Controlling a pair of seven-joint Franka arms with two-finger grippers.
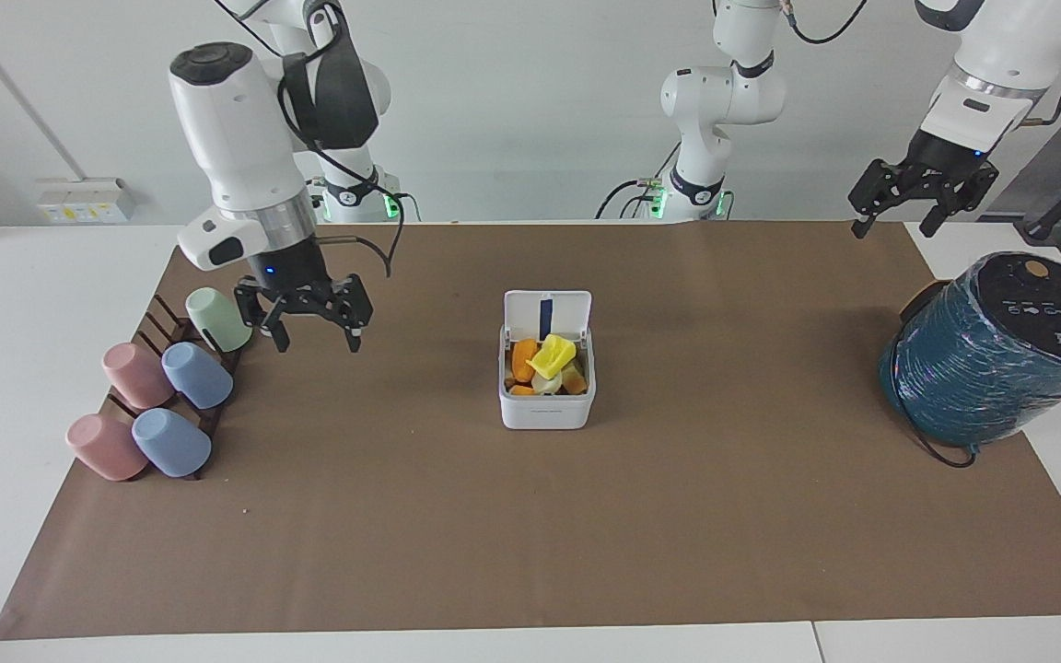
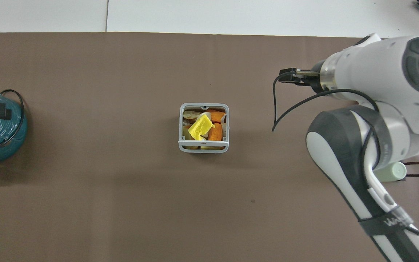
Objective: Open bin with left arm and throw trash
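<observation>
We take the bin [image 1: 547, 396] as our landmark: it sits on the brown mat [image 1: 530, 534] near the middle of the table, with its lid [image 1: 547, 315] tipped up on the edge nearer the robots. The trash lies inside it, heaped close to the rim: a yellow piece [image 1: 553, 354] on top, an orange lump [image 1: 523, 358] just beside it toward the right arm's end, and a pale cream piece [image 1: 545, 381] touching the yellow one on the side farther from the robots. In the overhead view we see the same heap, with the yellow piece [image 2: 201, 127] lying over the orange lump [image 2: 215, 133].

Our right gripper [image 1: 313, 318] hangs over the mat well apart from the bin, toward the right arm's end of the table, high up and well away from the green cup [image 1: 217, 319] on the cup rack [image 1: 171, 368]. Its jaws stand apart with nothing between them. Our left gripper [image 1: 920, 198] is raised over the corner of the mat at the left arm's end, well apart from the bin and above the teal wrapped cylinder [image 1: 1000, 354]. Its jaws also stand apart and carry nothing.
</observation>
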